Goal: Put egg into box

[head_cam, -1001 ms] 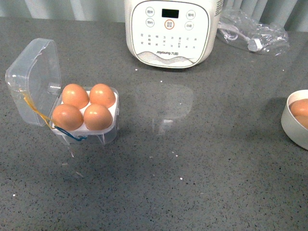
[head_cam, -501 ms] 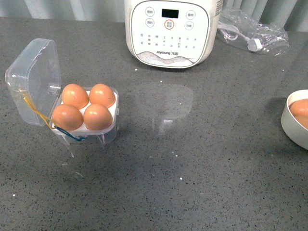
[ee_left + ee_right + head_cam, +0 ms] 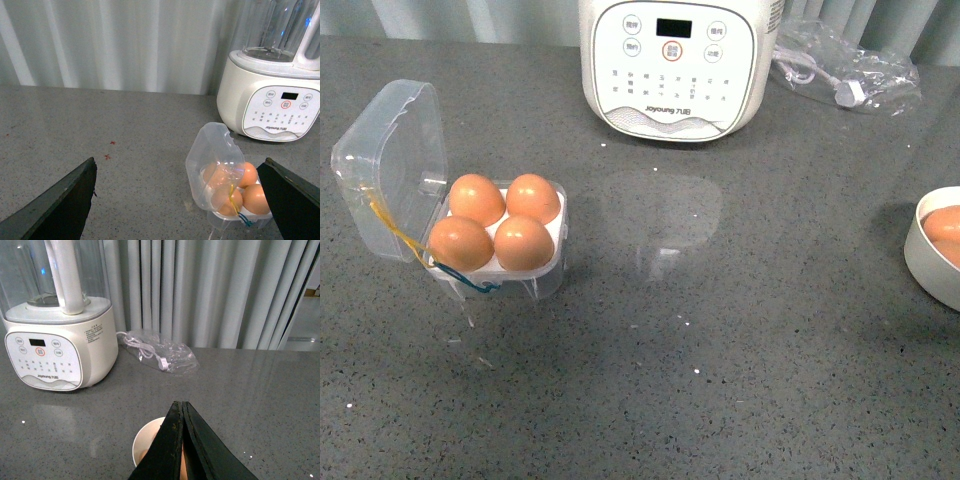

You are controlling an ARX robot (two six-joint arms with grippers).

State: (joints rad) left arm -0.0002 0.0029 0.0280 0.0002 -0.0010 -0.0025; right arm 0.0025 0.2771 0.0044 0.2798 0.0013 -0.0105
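The clear box (image 3: 390,170) stands at the left of the grey table with its lid open. All of its holes hold brown eggs; the nearest egg (image 3: 523,243) sits at the front right. In the left wrist view the box (image 3: 212,160) shows between my wide-open left gripper (image 3: 182,172) fingers, lid toward the camera. My right gripper (image 3: 182,405) is shut and empty, above a white bowl (image 3: 144,440). Neither arm shows in the front view.
A big white cooker (image 3: 675,65) stands at the back centre. A plastic bag with a cable (image 3: 845,70) lies at the back right. The white bowl (image 3: 925,250) with more brown eggs sits at the right edge.
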